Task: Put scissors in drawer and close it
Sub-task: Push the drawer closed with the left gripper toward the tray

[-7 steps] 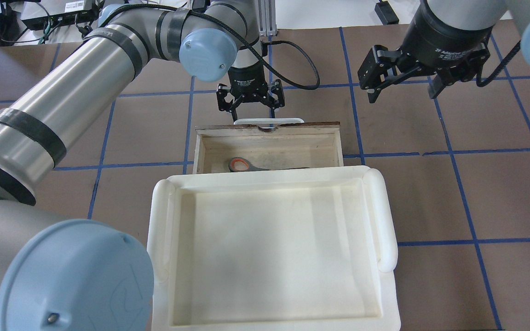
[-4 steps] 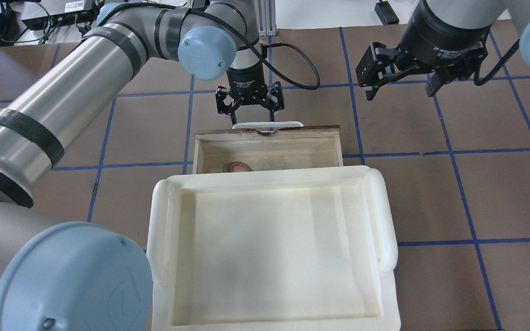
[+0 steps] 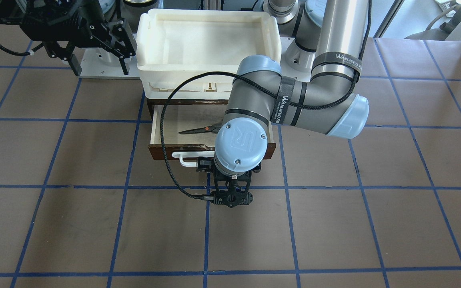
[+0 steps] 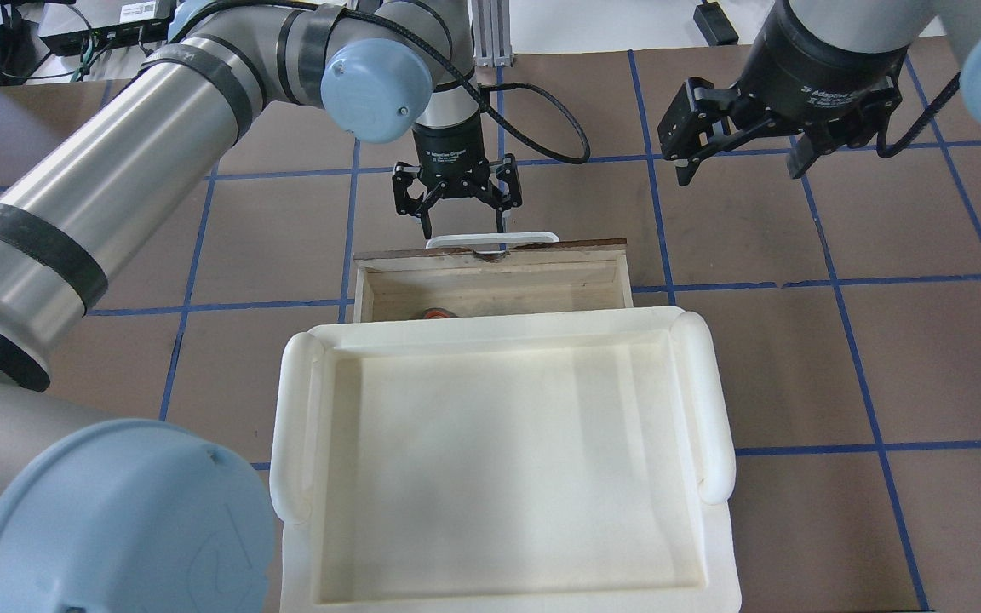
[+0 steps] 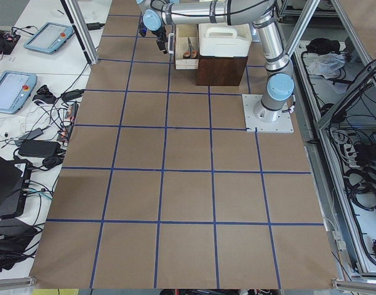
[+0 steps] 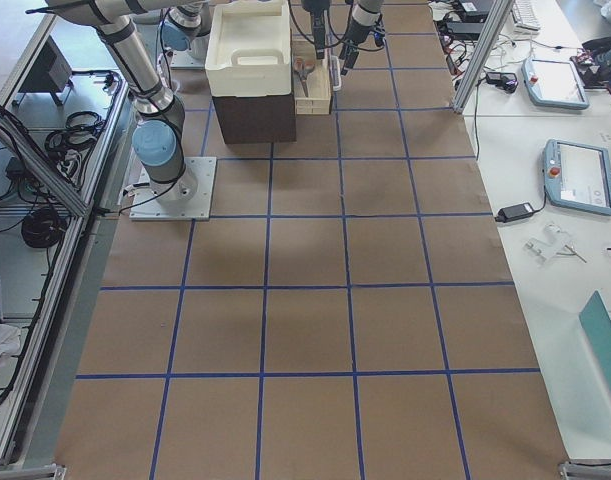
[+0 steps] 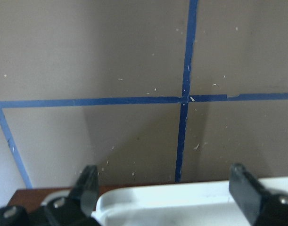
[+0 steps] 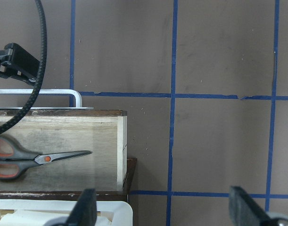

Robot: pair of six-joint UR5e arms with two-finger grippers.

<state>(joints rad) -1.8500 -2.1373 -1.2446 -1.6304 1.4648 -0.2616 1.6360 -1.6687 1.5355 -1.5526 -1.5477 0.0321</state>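
1. Two slim grey metal blades of the scissors [image 8: 40, 159] lie flat on the drawer's pale plywood floor. The tips point toward the drawer's side wall on the robot's right, and the grey loops lined in orange-red lie nearer its middle.
2. The drawer [image 4: 490, 258] stands partly pulled out, with a dark brown front, raw layered plywood walls and a rounded white bar handle [image 4: 491, 237] across its front.
3. The left gripper [image 4: 461, 226] hangs just in front of the drawer, its black fingers [image 4: 425, 225] spread wide along the outer side of the handle, gripping nothing.
4. The right gripper [image 4: 742, 166] hangs high up to the right of the drawer, jaws wide apart and empty.
5. A white plastic tray [image 4: 490, 328] with thick rounded rims sits over the drawer's rear and hides most of the scissors from overhead.
6. A matte brown table [image 4: 797, 366] crossed by blue tape lines spreads around the drawer.
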